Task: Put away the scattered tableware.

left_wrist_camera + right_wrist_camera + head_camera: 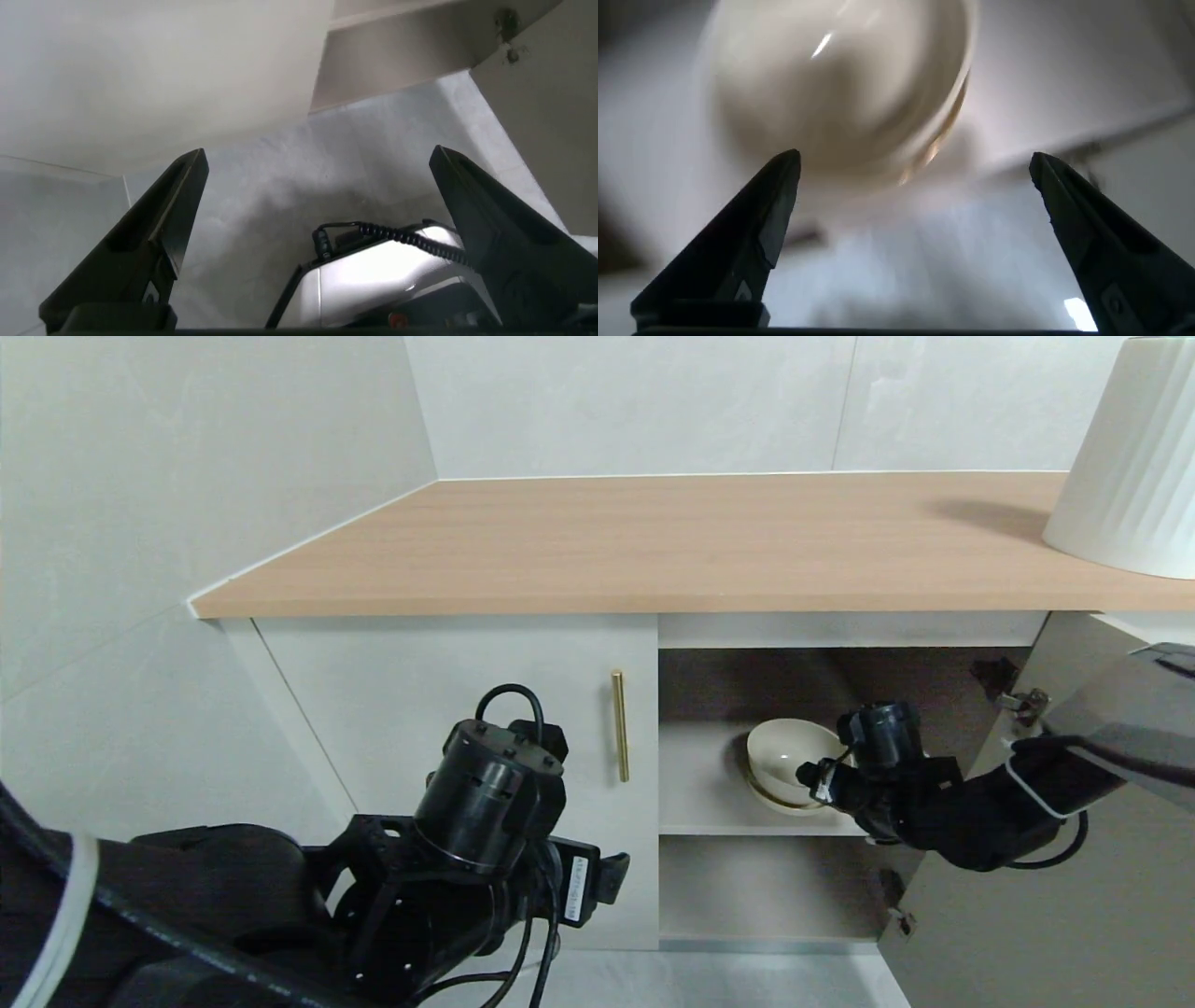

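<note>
Bowl (789, 761) stowed on the shelf (700, 803); right gripper (810, 786) released beside it, left gripper (318, 159) open. Task looks nearly done.

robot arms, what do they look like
The left arm and right arm are black with round joints; the left has a looped black cable and a white label. The left end effector and right end effector have two dark tapering fingers each.

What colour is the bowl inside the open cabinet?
Plain cream, no pattern. The bowl shows best in the head view, sitting on the upper shelf.
</note>
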Available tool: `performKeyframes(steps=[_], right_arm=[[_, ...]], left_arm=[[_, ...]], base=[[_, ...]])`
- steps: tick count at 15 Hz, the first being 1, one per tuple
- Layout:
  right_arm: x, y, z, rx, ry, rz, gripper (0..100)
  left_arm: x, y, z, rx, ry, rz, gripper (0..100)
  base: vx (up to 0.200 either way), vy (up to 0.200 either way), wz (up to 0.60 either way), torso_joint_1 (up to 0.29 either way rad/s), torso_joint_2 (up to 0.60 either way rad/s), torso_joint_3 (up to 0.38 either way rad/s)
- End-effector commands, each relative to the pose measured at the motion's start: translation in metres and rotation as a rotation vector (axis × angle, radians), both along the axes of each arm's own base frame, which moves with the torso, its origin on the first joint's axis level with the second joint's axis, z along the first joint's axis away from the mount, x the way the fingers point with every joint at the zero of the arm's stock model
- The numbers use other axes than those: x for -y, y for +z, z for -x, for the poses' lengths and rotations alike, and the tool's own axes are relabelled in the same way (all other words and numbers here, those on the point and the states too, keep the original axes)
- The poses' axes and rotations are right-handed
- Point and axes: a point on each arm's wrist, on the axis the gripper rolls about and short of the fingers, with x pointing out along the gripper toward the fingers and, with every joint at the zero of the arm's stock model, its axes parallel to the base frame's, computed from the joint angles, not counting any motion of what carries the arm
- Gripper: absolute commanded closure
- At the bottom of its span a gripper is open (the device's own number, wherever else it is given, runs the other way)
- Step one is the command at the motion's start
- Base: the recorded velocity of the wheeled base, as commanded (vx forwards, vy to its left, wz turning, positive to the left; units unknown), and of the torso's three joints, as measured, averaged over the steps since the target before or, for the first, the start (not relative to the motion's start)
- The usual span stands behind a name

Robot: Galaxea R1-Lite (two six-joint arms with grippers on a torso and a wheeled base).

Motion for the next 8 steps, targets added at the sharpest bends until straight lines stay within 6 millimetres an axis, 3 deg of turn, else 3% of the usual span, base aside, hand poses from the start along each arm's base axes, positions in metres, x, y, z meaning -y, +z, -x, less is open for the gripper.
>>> performKeyframes(steps=[1, 5, 8], right_arm=[[-0.001, 0.062, 0.044, -0.007, 0.092, -0.030, 0], [0.016, 0.131, 0.098, 0.070, 0.136, -0.034, 0], [0.021, 0.143, 0.135, -0.019, 0.211, 0.037, 0]], left_arm=[[-0.021, 0.021, 0.005, 0.052, 0.035, 0.045, 0], [-0.064, 0.030, 0.007, 0.076, 0.092, 0.038, 0], [-0.082, 0.036, 0.024, 0.107, 0.109, 0.043, 0]], base=[[0.000, 0.000, 0.00, 0.000, 0.00, 0.000], [0.000, 0.000, 0.00, 0.000, 0.00, 0.000], [0.000, 0.000, 0.00, 0.000, 0.00, 0.000]])
